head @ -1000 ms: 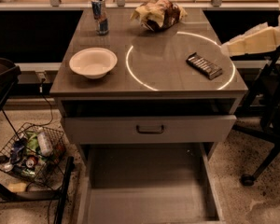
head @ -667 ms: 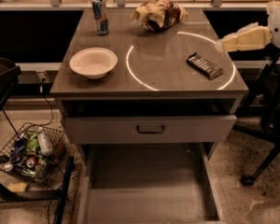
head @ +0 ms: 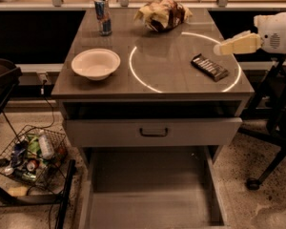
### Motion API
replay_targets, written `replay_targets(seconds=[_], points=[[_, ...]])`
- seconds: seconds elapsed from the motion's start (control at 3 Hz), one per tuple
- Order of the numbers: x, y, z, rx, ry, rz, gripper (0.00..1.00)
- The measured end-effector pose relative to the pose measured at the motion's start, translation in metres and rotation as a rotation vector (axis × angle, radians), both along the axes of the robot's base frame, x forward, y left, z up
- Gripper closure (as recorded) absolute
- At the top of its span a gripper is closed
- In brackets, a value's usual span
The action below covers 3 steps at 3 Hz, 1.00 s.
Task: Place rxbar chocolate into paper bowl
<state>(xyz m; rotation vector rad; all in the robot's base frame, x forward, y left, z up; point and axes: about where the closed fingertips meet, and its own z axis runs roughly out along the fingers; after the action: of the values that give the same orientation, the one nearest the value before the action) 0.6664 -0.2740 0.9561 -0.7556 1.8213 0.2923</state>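
Observation:
The rxbar chocolate, a flat dark bar with pale lettering, lies on the right side of the grey table top. The paper bowl, shallow and off-white, sits empty on the left side. My gripper, pale yellow, reaches in from the right edge on a white arm. It hovers just above and to the right of the bar, apart from it.
A blue-silver can stands at the back left, a yellow-brown snack bag at the back middle. A drawer sits under the table top. A wire basket of bottles is on the floor left; a chair base stands right.
My gripper has lowered and moved a little left, toward the table's right edge above the bar. The bar, bowl, can and bag have not moved.

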Motion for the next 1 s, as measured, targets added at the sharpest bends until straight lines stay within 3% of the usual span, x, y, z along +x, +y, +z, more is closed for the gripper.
replay_targets(seconds=[0.67,1.0], points=[[0.026,-0.01,-0.057,0.039,-0.002,0.076,0.0],[0.029,-0.002,-0.081,0.066,0.011,0.106,0.0]])
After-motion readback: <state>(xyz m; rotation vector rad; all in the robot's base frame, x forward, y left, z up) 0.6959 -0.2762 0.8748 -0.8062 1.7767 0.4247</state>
